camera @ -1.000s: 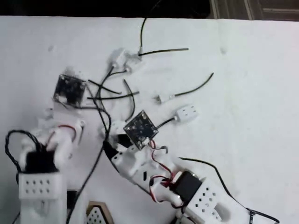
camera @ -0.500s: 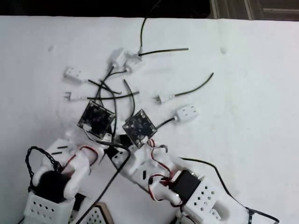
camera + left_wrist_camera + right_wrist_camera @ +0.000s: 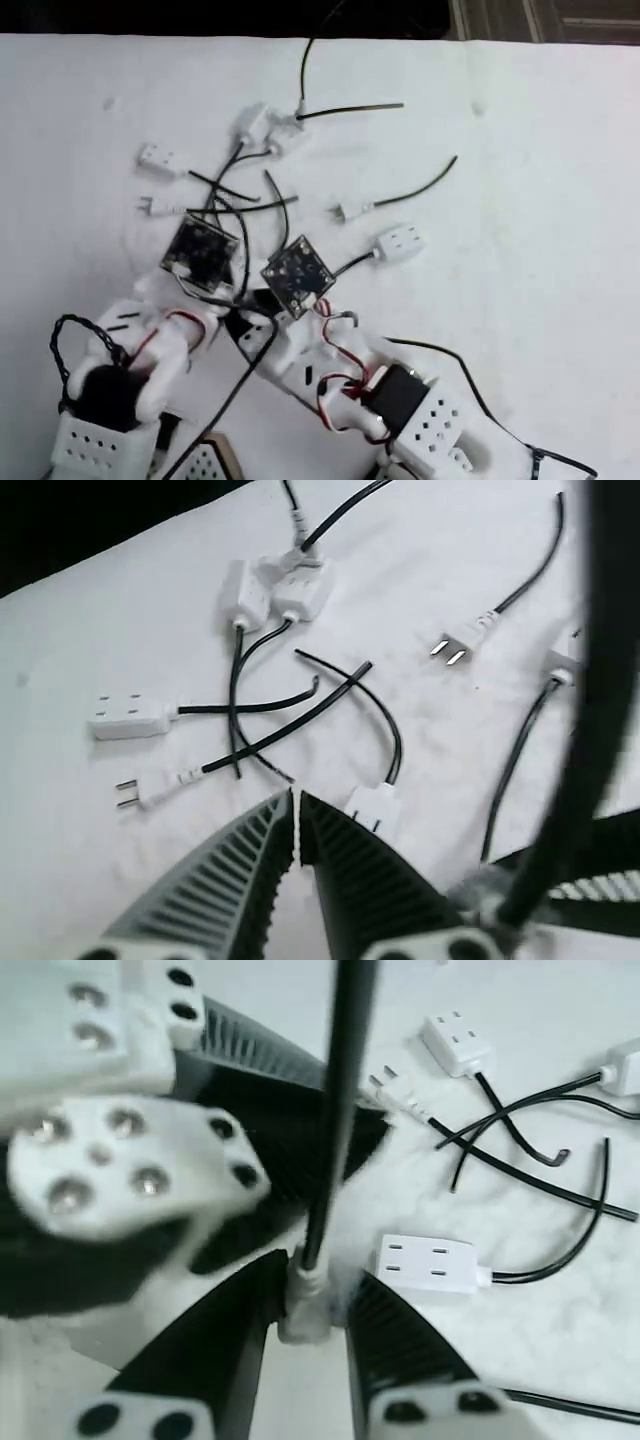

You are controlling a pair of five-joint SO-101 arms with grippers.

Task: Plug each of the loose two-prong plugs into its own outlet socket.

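We count two arms at the bottom of the high view: the left arm (image 3: 150, 340) in the lower left corner and the right arm (image 3: 330, 370) at lower centre. Their wrists nearly meet.

The left gripper (image 3: 296, 802) is clenched on nothing, with its grey ribbed fingers (image 3: 240, 870) pressed tip to tip. The right gripper (image 3: 318, 1280) is clamped on a held plug (image 3: 303, 1310), a white body whose black cord stands up from it. We cannot see its prongs.

We count three loose sockets. The near socket (image 3: 428, 1264) lies just beside the held plug and just past the left gripper's tips. The right socket (image 3: 400, 241) sits right of centre, and the left socket (image 3: 160, 158) sits in the upper left.

We count three plugs, the held one included. The left plug (image 3: 150, 206) lies just below the left socket, prongs pointing to the frame's left. The middle plug (image 3: 350, 211) lies just above and left of the right socket, well apart from both grippers.

Farthest off, at upper centre, we see two joined pairs (image 3: 265, 128), white bodies pushed together.

Black cords cross one another between the left socket and the middle plug. Everything rests on a white table (image 3: 540, 200). Beyond its far edge, a dark band (image 3: 200, 15) runs along the top of the frame.
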